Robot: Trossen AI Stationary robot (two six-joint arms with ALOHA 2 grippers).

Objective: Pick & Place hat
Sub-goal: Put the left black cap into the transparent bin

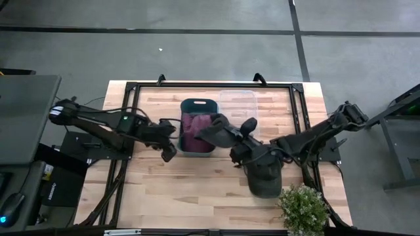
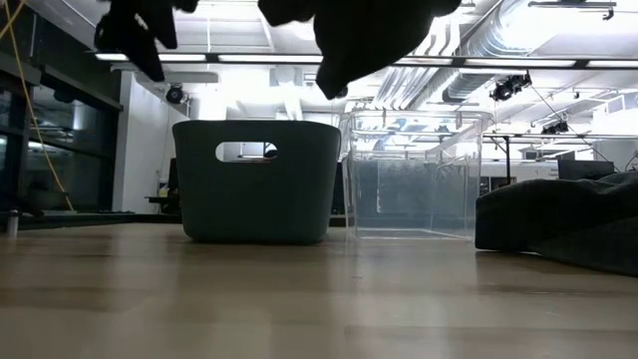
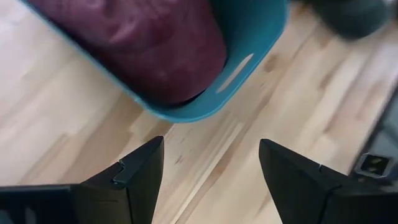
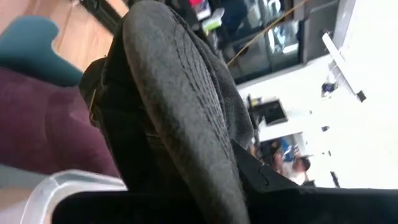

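A dark grey hat (image 1: 213,128) hangs in my right gripper (image 1: 228,139) above the right rim of the teal bin (image 1: 197,149); it fills the right wrist view (image 4: 180,93) and shows high in the low view (image 2: 359,35). A maroon hat (image 1: 194,126) lies inside the bin (image 3: 134,43). Another dark hat (image 1: 264,176) rests flat on the table near the right arm (image 2: 563,224). My left gripper (image 1: 169,153) hovers open by the bin's near left corner, above bare wood (image 3: 211,168). My right gripper is shut on the grey hat, pinching a curved, stitched edge (image 4: 205,155) between its two fingers (image 4: 261,177). It comes from the table's right side, slanting down. The hat is lifted clear of the table and droops toward the teal bin.
A clear plastic container (image 1: 237,105) stands right of the teal bin, touching it (image 2: 414,189). A potted plant (image 1: 303,208) sits at the table's near right corner. A black frame (image 1: 298,111) borders the work area. Open wood lies in front of the bin.
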